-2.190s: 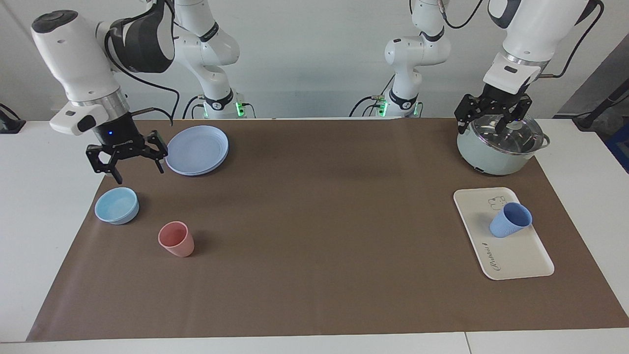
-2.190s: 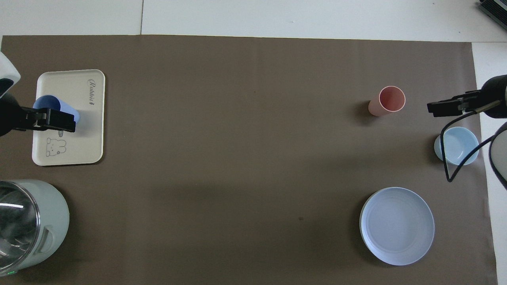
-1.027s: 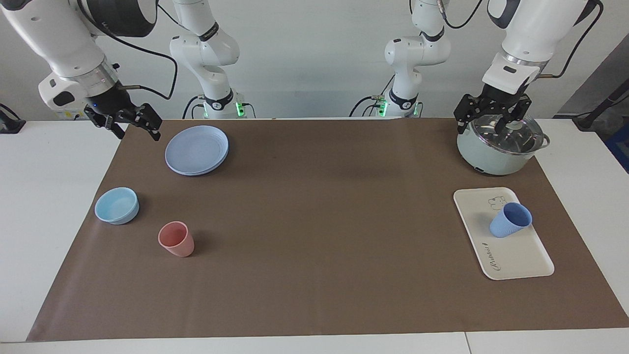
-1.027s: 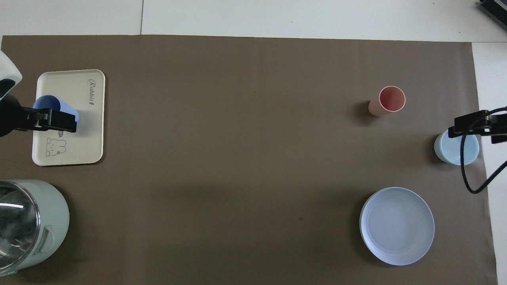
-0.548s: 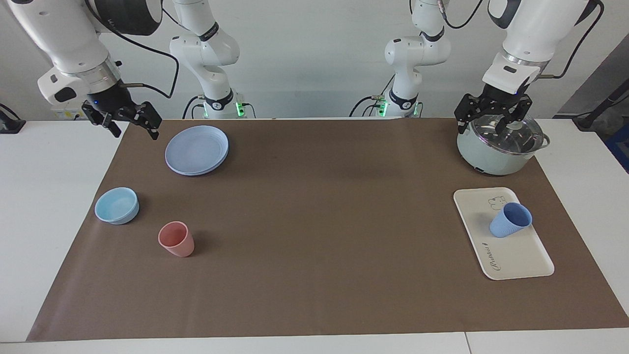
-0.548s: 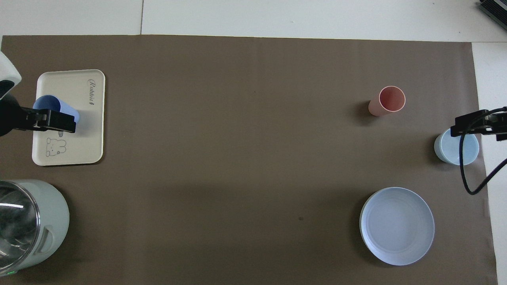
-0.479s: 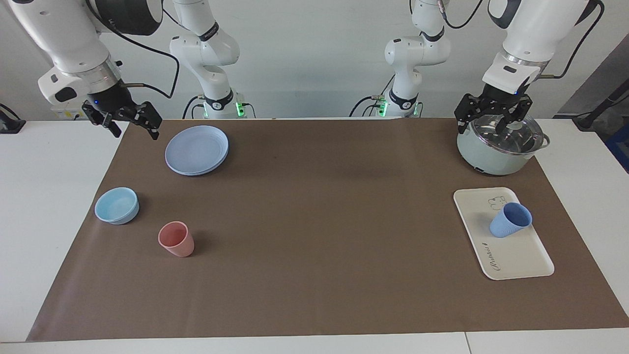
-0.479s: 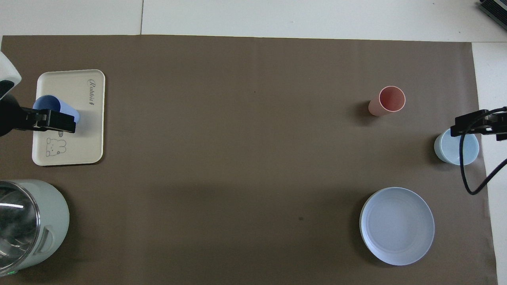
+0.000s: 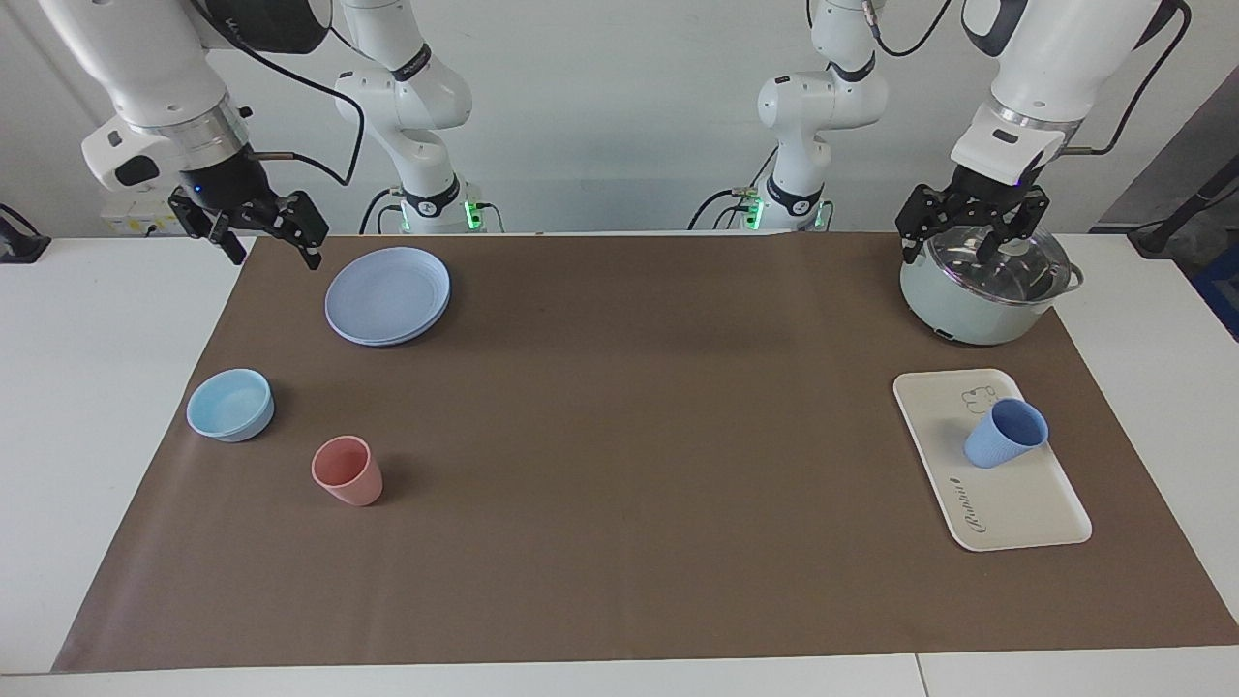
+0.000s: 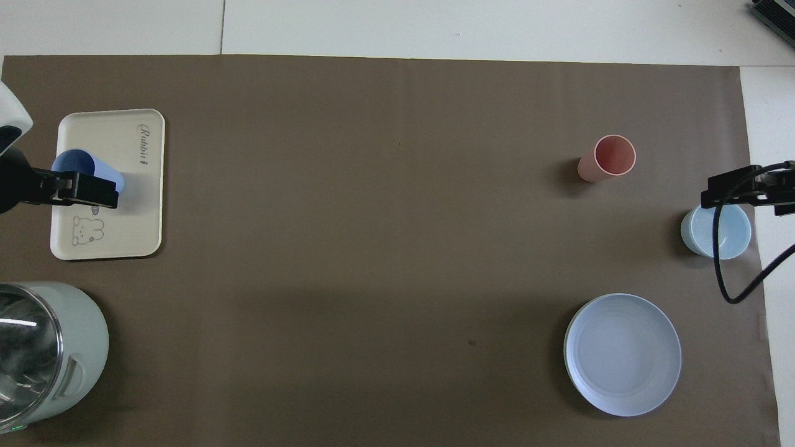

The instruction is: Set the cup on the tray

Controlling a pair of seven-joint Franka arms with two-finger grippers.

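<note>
Cup: the periwinkle cup [image 9: 1005, 434] stands upright on the tray, in the half nearer to the robots, just beside the bear drawing, free of both grippers.
Tray: the cream tray [image 9: 1007, 496] lies flat on the brown mat [image 9: 619, 436] at the left arm's end, at about 4 o'clock in the facing view.
Left gripper: the left gripper [image 9: 968, 244] hangs in the air near the tray, jaws apart, holding nothing.
Right gripper: the right gripper [image 9: 263, 240] hangs in the air over the mat's edge near the light-blue bowl, at about 10 o'clock in the facing view, jaws apart and empty.
Other things: the pink tumbler [image 9: 347, 470] and the light-blue bowl [image 9: 230, 405] stand at the right arm's end, farther from the robots than the plate.
</note>
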